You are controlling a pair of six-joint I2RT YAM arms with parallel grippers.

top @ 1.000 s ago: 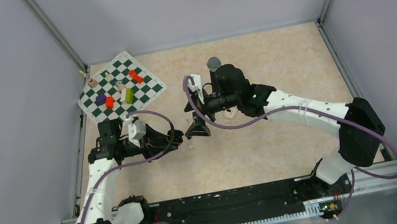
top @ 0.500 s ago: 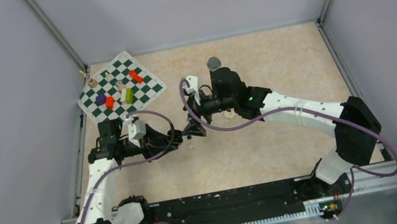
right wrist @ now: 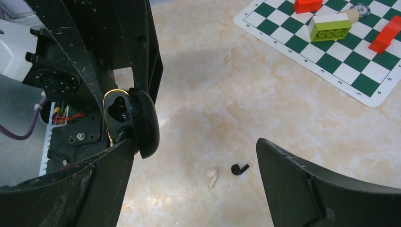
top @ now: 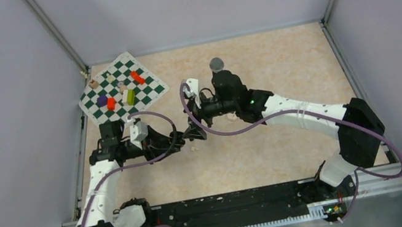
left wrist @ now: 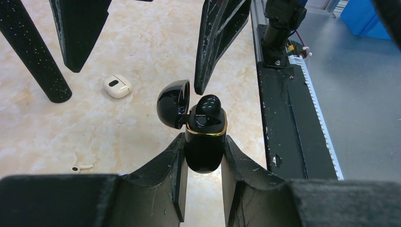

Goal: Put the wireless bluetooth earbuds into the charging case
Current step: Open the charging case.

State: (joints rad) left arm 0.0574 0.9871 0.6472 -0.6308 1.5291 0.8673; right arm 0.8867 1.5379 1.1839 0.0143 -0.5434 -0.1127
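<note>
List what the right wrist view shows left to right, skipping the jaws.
black charging case, lid open → whitish earbud → black earbud → green brick → red block

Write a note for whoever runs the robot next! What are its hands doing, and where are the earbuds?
Left gripper: shut on the black case, lid open.
Right gripper: open, empty, close by that lid.
Done: first black earbud sits in the case's top.
On the table: loose black earbud, whitish earbud, whitish case.
Left: case the loose buds.
</note>
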